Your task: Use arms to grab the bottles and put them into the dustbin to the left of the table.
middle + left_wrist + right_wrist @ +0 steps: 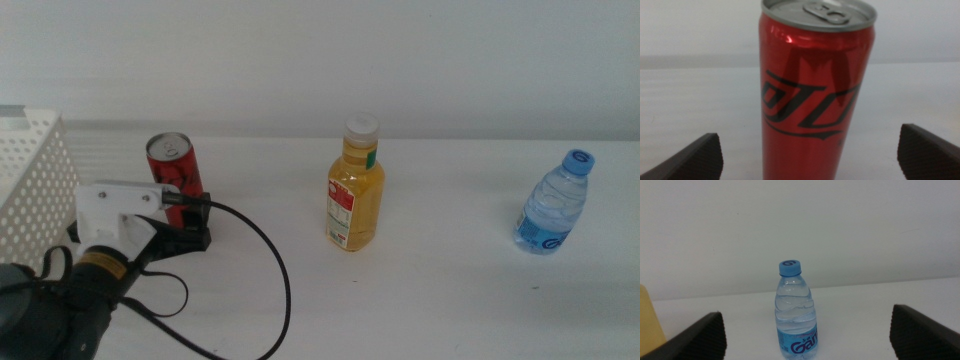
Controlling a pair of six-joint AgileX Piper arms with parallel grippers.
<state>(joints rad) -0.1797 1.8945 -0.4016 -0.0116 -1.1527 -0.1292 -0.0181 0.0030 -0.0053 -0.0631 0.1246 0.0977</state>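
Observation:
A slim red soda can (pixel 176 165) stands upright at the left of the table (pixel 440 290), next to the dustbin (pixel 35 185), a white basket with perforated walls. My left gripper (pixel 200 222) is at the can's base. In the left wrist view the can (pixel 815 85) fills the space between the wide-open jaws of the left gripper (pixel 810 150), without touching them. A yellow juice bottle (pixel 355 195) stands mid-table and a clear water bottle (pixel 555 205) at the right. My right gripper (pixel 807 330) is open and faces the water bottle (pixel 795 312) from a distance; that arm is outside the middle view.
A black cable (pixel 275 270) loops from the left arm across the near table. A yellow edge (pixel 647 317) shows at the side of the right wrist view. A pale wall (pixel 400 60) runs behind the table.

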